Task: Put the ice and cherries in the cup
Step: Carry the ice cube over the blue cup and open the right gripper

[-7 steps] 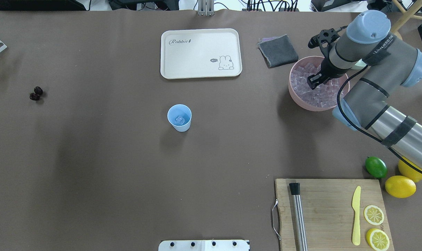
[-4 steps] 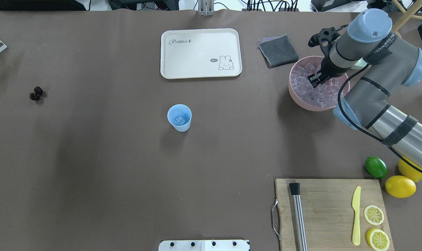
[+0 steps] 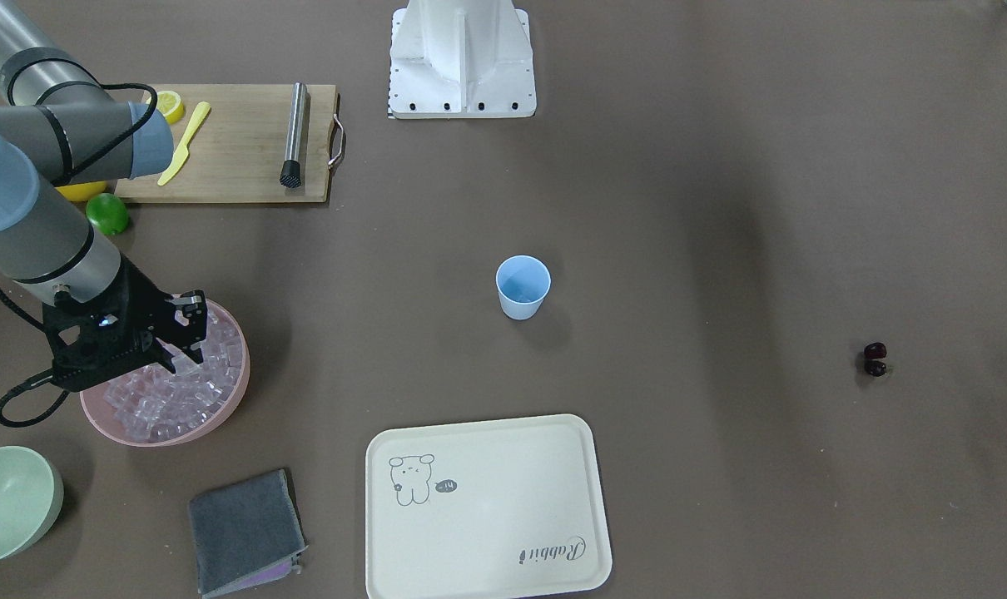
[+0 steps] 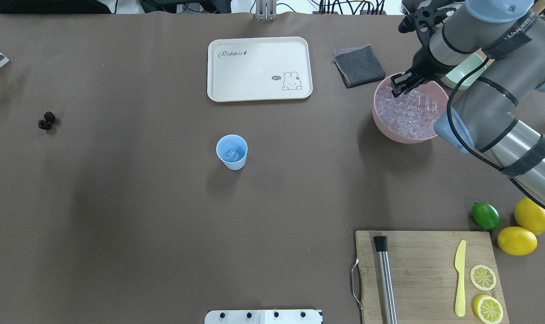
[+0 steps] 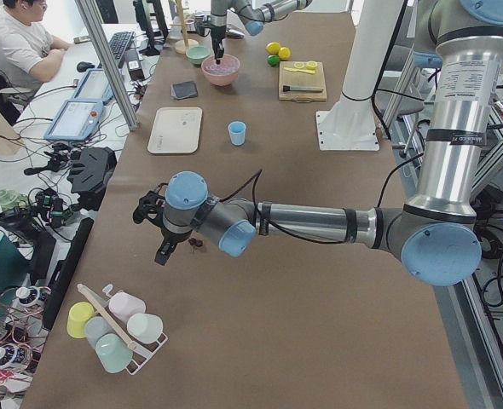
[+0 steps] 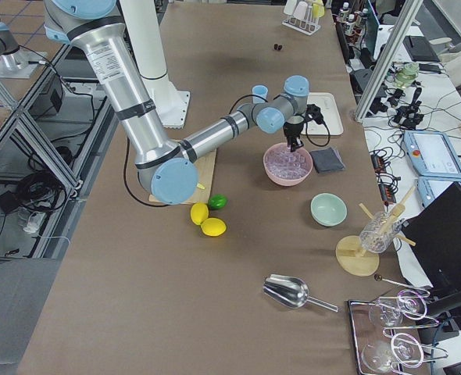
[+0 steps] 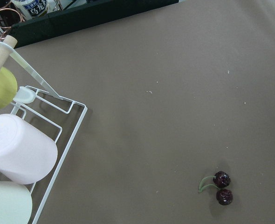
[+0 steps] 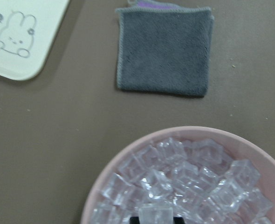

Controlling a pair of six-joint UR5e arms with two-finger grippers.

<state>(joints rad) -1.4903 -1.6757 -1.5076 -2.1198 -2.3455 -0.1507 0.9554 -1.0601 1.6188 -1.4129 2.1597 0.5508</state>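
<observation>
1. Ice (image 4: 410,114) heaped in the pink bowl (image 4: 383,130) at the far right of the table (image 4: 164,225); one more piece sits inside the cup (image 4: 231,152).
2. Cup upright mid-table, standing alone; tray (image 4: 259,67) beyond it.
3. Cherries (image 4: 46,120) on bare table, well apart to the cup's left; left wrist view shows the pair joined by a green stem.
4. Right gripper (image 4: 401,87) over the bowl's far-left part; its wrist view shows the fingertips clamped on a single held cube (image 8: 155,215) over the heap.
5. Left gripper (image 5: 162,251) near the cherries, seen only from the side; cannot tell how its jaws stand.
6. Grey cloth (image 4: 359,65) just beyond the bowl.
</observation>
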